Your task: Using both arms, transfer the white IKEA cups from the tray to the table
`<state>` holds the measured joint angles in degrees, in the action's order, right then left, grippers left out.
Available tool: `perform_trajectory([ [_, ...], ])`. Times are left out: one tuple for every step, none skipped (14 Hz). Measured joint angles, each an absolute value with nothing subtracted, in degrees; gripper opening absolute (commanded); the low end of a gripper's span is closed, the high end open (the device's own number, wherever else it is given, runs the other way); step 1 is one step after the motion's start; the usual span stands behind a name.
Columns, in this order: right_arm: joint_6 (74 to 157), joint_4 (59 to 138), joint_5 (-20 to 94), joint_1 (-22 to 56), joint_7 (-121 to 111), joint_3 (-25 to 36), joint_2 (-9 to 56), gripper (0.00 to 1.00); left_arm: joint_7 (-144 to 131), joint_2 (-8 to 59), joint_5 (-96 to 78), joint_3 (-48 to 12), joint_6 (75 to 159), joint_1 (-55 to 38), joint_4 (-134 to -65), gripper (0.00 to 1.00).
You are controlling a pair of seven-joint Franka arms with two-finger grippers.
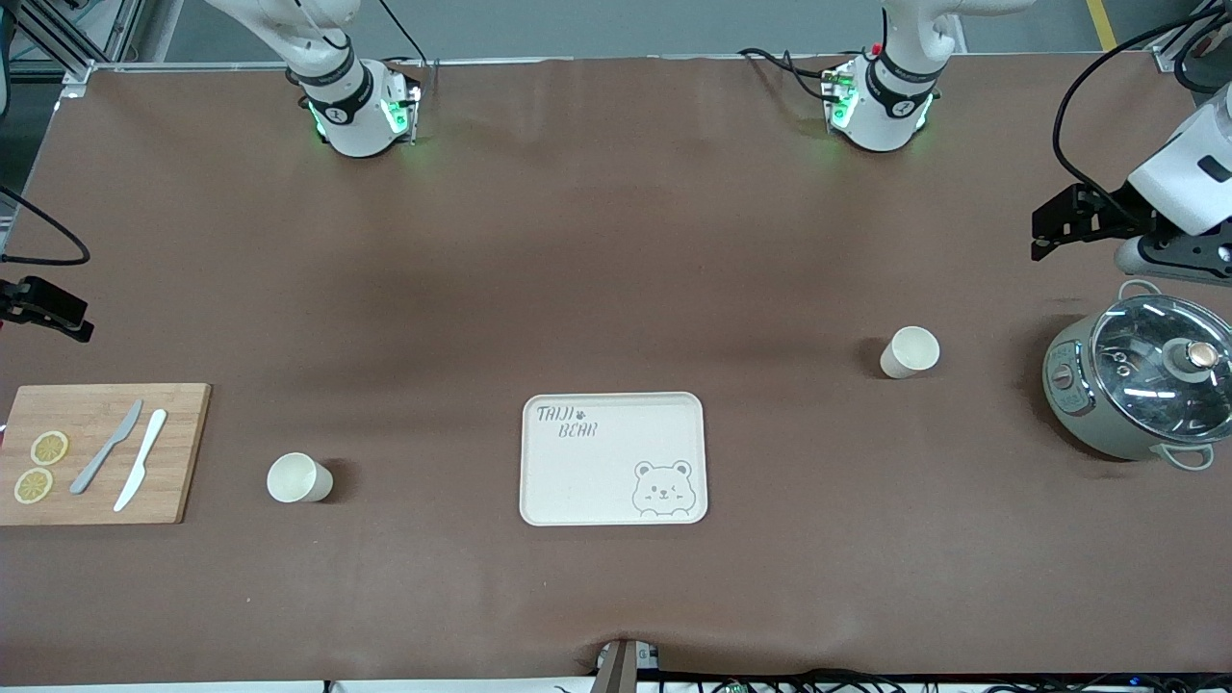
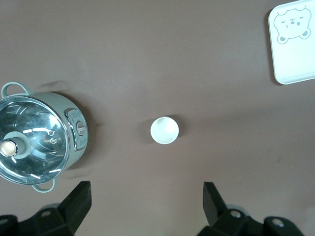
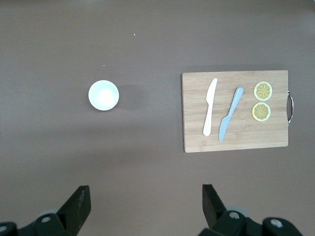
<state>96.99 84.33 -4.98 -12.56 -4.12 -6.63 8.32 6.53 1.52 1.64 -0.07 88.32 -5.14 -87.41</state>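
Nearest the front camera lies the bear-printed tray point(image 1: 613, 458), flat and bare on the brown counter point(image 1: 577, 269) about midway between its two ends; one corner of it also shows in the left wrist view point(image 2: 295, 54). Largest of the rest is the grey-green pot point(image 1: 1136, 385) with a glass lid, standing at the left arm's end of the counter, and next in size the wooden cutting board point(image 1: 101, 452) at the right arm's end, carrying a grey knife point(image 1: 106, 447), a white knife point(image 1: 141, 473) and two lemon slices point(image 1: 40, 466). One white cup point(image 1: 909, 352) stands upright between the tray and the pot, farther from the front camera than the tray and well apart from both; the other white cup point(image 1: 298, 477) stands upright between the cutting board and the tray, about level with the tray's lower half, touching neither. The left gripper point(image 1: 1068, 226) hangs in the air over the counter just above the pot's end, and its wrist view shows its black fingers point(image 2: 78, 199) spread wide with nothing between them, looking down on the first cup point(image 2: 165, 131). The right gripper point(image 3: 145, 201) sits high over the counter near the cutting board's end, its fingers point(image 3: 78, 201) likewise spread wide and bare, with the second cup point(image 3: 103, 95) on the counter well below them.
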Motion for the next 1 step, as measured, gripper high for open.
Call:
perform_trajectory([
  [97.0, 84.3, -5.0, -12.6, -4.1, -6.6, 8.3, 1.00, 6.5, 1.6, 1.6, -0.1, 88.3, -5.1, -87.4, 1.00],
])
